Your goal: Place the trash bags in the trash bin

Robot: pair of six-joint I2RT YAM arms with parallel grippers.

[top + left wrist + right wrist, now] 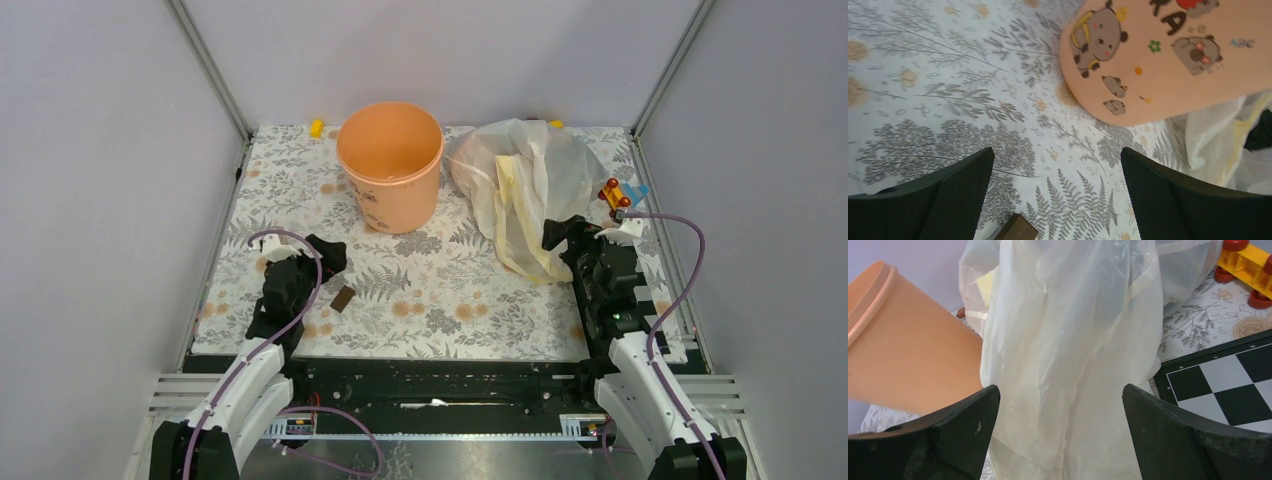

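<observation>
Overhead view: the trash bin [394, 205], a round peach-orange bucket with a rolled rim, stands upright at upper centre of the counter [430, 295]. Its mouth is open. The left wrist view shows cartoon animal prints on its side [1168, 65].

The trash bags [468, 168] lie in a heap just right of the bin. They are thin, crinkled, translucent pale-pink film, seen at the heap's left edge. A clear whitish bag [570, 165] and a cream-yellow bag [520, 215] are bundled with them. None of it is in the bin.

The left hand [325, 256] sits low at centre-left with its fingers spread wide and nothing between them [1055, 160]. A small brown block [343, 298] lies just beside it.

The right hand [563, 236] is at the heap's lower right edge, also spread wide [1060, 395]. Whitish film hangs in front of the gap, and I cannot tell whether it touches.

A yellow toy [1243, 260] with red wheels is at upper right of the right wrist view, with a chessboard [1228, 385] below it.
</observation>
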